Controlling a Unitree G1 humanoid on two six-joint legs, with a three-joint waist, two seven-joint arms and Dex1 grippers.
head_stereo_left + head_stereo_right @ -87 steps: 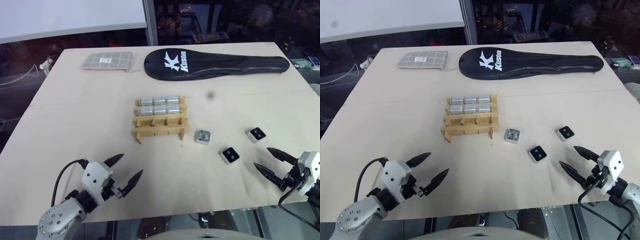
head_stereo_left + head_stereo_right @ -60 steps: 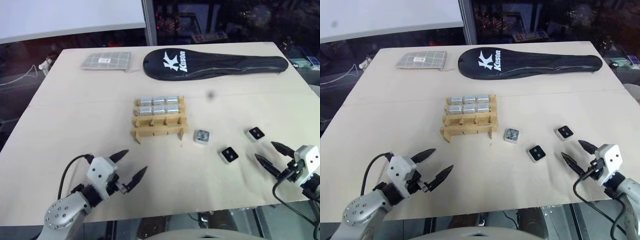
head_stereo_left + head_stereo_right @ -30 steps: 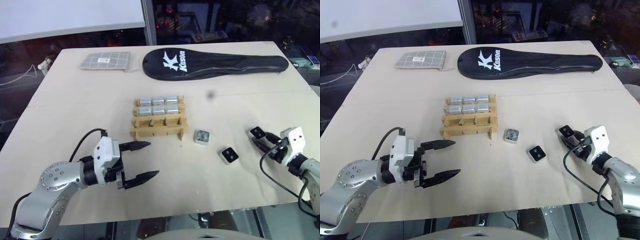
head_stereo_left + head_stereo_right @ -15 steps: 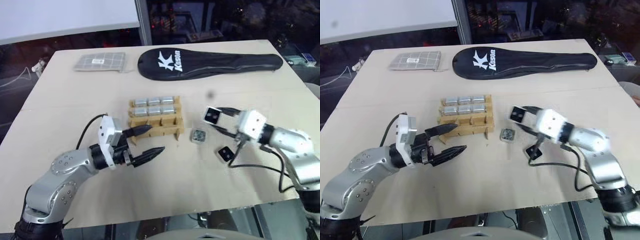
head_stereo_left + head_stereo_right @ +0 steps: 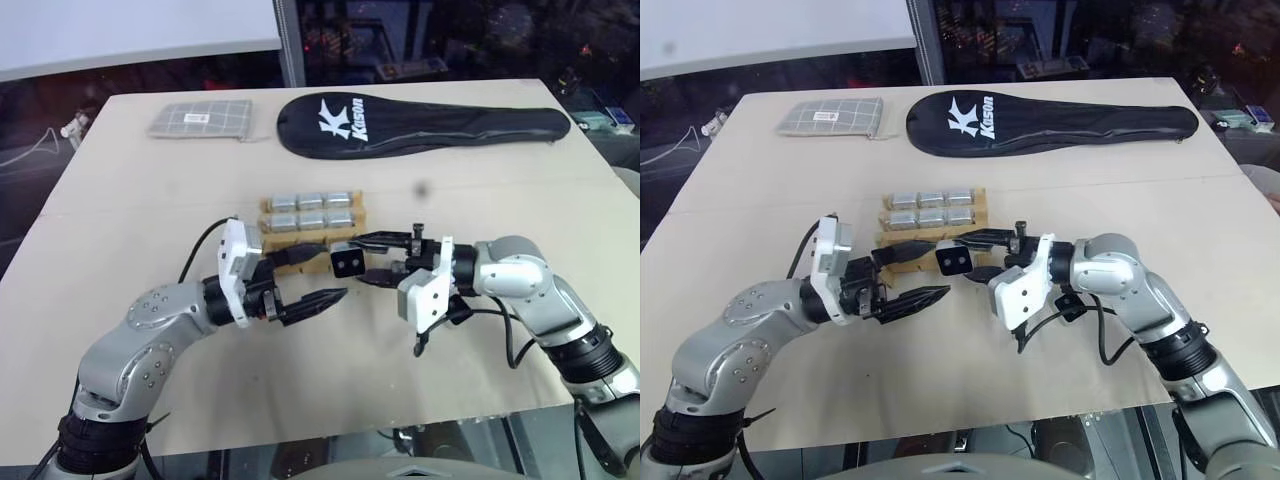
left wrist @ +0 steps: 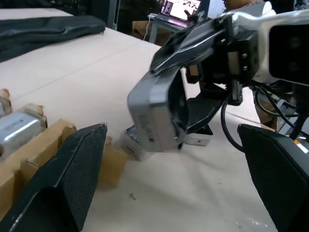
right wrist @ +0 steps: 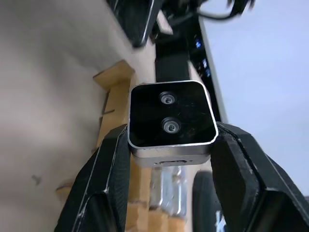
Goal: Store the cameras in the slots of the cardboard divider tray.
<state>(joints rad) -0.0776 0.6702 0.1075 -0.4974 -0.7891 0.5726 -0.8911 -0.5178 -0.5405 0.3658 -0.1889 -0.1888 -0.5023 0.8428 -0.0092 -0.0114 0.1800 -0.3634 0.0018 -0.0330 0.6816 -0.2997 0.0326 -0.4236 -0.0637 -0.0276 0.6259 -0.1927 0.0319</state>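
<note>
My right gripper [image 5: 360,260] is shut on a white-cased camera [image 5: 347,261] with a black face, held level above the table just in front of the cardboard divider tray [image 5: 982,210]. The right wrist view has this camera [image 7: 171,121] pinched between both fingers [image 7: 104,179], with two lens dots on its face. My left gripper [image 5: 335,270] is open and points toward the right one, its fingers [image 6: 63,179] standing either side of the held camera [image 6: 154,111] without touching it. Beneath the right gripper, another white-cased camera [image 6: 198,139] lies on the table.
Silvery blocks [image 5: 312,210] fill the tray's two back rows. A black racket cover [image 5: 420,120] and a grey checked pouch [image 5: 200,118] lie along the table's far side. A cable hangs from each wrist.
My right gripper took the camera from the table's right side, carried it left and rolled it over, to the tray's front. My left gripper rose a little toward it, still open.
</note>
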